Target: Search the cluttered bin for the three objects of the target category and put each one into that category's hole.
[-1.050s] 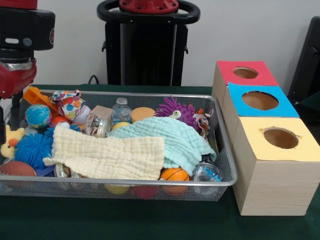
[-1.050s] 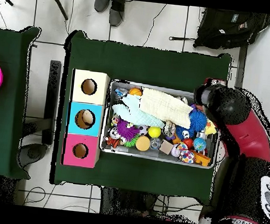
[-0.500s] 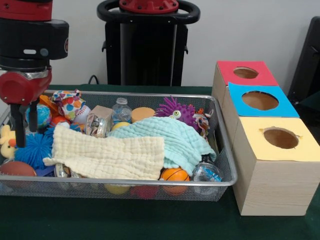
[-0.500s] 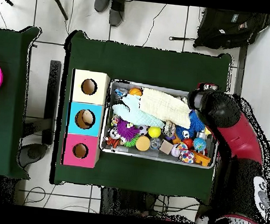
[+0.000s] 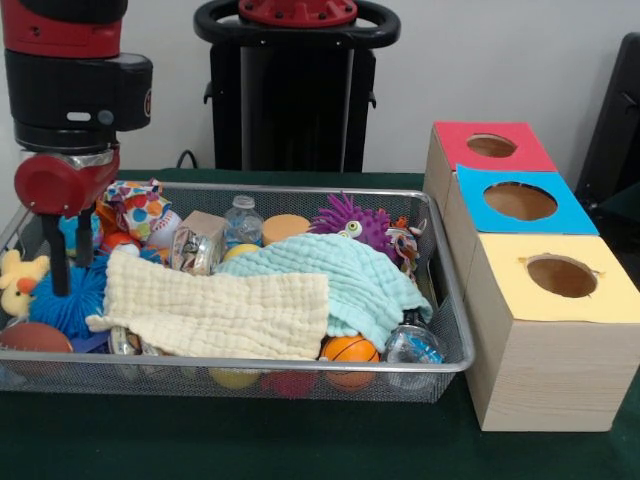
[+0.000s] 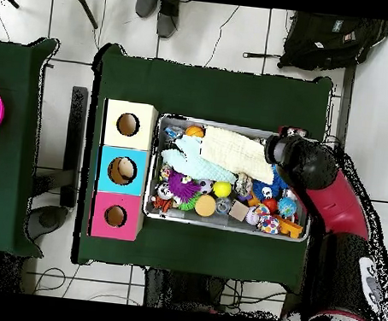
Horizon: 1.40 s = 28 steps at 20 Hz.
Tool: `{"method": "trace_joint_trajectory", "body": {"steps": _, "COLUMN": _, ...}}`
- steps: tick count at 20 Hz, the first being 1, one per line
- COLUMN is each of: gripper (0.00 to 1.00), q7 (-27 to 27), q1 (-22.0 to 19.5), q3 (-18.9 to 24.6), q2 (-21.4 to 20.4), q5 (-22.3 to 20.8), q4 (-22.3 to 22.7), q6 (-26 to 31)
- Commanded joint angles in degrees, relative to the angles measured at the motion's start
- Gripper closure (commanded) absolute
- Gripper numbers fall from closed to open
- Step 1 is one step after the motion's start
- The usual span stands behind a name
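The gripper (image 5: pixel 66 265), jaws spread and empty, hangs over the bin's (image 5: pixel 300 366) blue spiky ball (image 5: pixel 70 300); apparently nothing sorted yet.

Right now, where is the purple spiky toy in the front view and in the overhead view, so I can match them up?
Front view: the purple toy lies at the bin's far side, right of middle, behind the mint cloth.
Overhead view: the purple toy lies in the bin's left part, below the mint cloth, near the blue box.
Shared landmark: the mint cloth beside it.
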Motion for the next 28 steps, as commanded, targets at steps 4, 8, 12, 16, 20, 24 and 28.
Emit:
{"method": "trace_joint_trajectory", "body": {"steps": 4, "gripper": 0.00, "q7": 0.8, "q1": -3.9, "q3": 7.2, "q2": -1.4, "q5": -2.6, "q4": 8.3, "q6": -2.5}}
{"method": "trace_joint_trajectory", "body": {"steps": 8, "gripper": 0.00, "q7": 0.1, "q1": -5.2, "q3": 7.9, "q2": -2.1, "q5": -3.1, "q4": 9.1, "q6": -2.3}}
{"method": "trace_joint_trajectory", "body": {"steps": 12, "gripper": 0.00, "q7": -0.7, "q1": -6.7, "q3": 8.7, "q2": -2.9, "q5": -3.6, "q4": 10.1, "q6": -2.2}}
{"method": "trace_joint_trajectory", "body": {"steps": 16, "gripper": 0.00, "q7": -1.5, "q1": -8.1, "q3": 9.6, "q2": -3.3, "q5": -4.3, "q4": 11.1, "q6": -2.8}}
{"method": "trace_joint_trajectory", "body": {"steps": 20, "gripper": 0.00, "q7": -1.3, "q1": -9.2, "q3": 10.4, "q2": -3.4, "q5": -5.8, "q4": 11.9, "q6": -3.5}}
{"method": "trace_joint_trajectory", "body": {"steps": 24, "gripper": 0.00, "q7": -0.9, "q1": -10.4, "q3": 11.8, "q2": -3.1, "q5": -7.2, "q4": 12.8, "q6": -5.4}}
{"method": "trace_joint_trajectory", "body": {"steps": 28, "gripper": 0.00, "q7": 0.1, "q1": -10.9, "q3": 12.4, "q2": -3.1, "q5": -8.1, "q4": 12.9, "q6": -5.9}}
